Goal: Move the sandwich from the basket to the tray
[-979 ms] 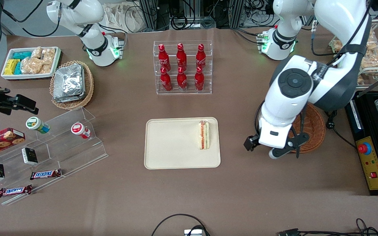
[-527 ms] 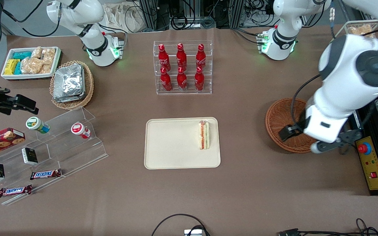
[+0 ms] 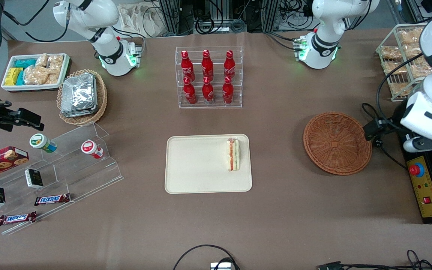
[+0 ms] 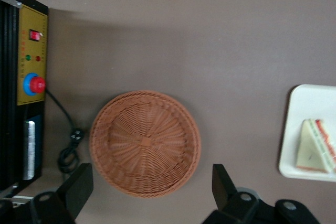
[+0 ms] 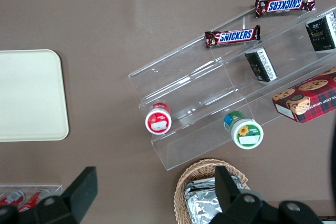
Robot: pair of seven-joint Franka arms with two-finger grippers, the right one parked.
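In the front view the sandwich (image 3: pixel 233 154) lies on the tray (image 3: pixel 197 165), close to the rim on the side toward the working arm's end of the surface, its orange-red and green layers showing along one edge. The basket (image 3: pixel 337 143) sits well apart from the tray toward that same end, and its woven bowl holds nothing. The gripper (image 3: pixel 424 144) hangs near the edge of the surface, above the black control box with the red button (image 3: pixel 417 169), clear of the basket and carrying nothing. Judged from this layout, the transfer looks complete: the sandwich is out of the basket and resting on the tray, and all that seems left is for the arm to settle away from the work area. In the left wrist view the empty basket (image 4: pixel 145 143) appears whole, every strand of its base visible, with the control box (image 4: pixel 26 77) beside it and a corner of the tray (image 4: pixel 310 129) carrying the sandwich (image 4: pixel 315 145) farther off. The two dark fingers (image 4: pixel 79 190) frame the basket from above; the jaws are spread wide with nothing between them. In the right wrist view only a bare part of the tray (image 5: pixel 31 95) shows; the sandwich lies out of sight there, so this view adds nothing against the judgement.
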